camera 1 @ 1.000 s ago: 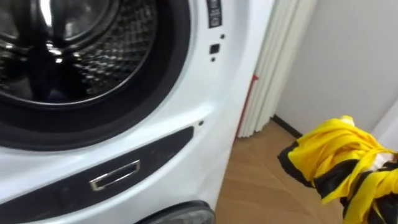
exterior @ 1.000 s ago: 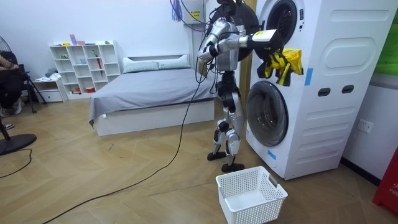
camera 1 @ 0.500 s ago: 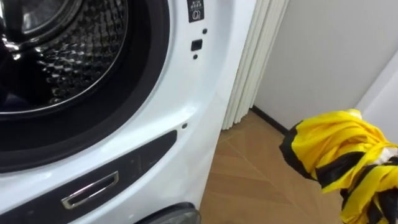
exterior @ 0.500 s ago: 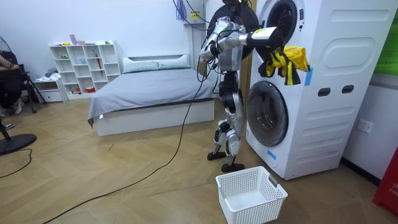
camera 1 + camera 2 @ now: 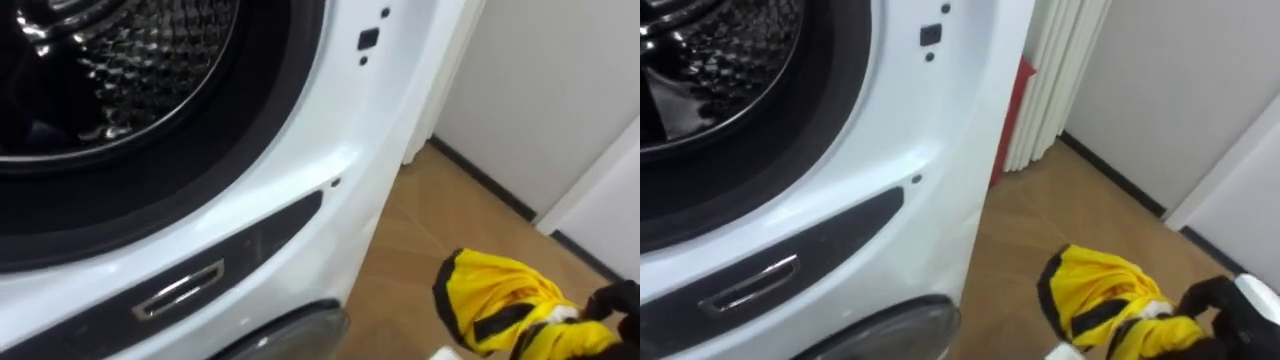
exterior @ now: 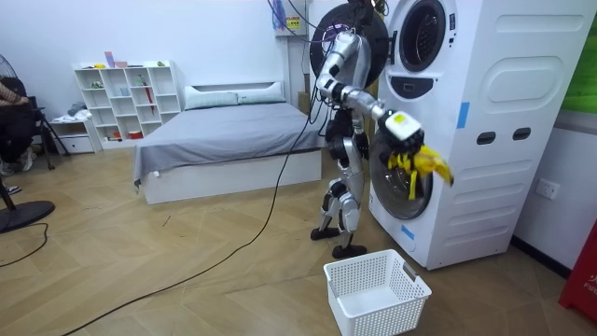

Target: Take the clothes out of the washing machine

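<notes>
At lower right, your right robot hand (image 5: 1212, 300) grips the yellow garment (image 5: 1095, 295); release early and it could miss the basket (image 6: 373, 315).

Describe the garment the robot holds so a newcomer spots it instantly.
Find the white stacked washing machine at the room view's right. Before its lower door, the robot's right hand holds a bunched garment: bright yellow with black bands, the only yellow thing there.
</notes>
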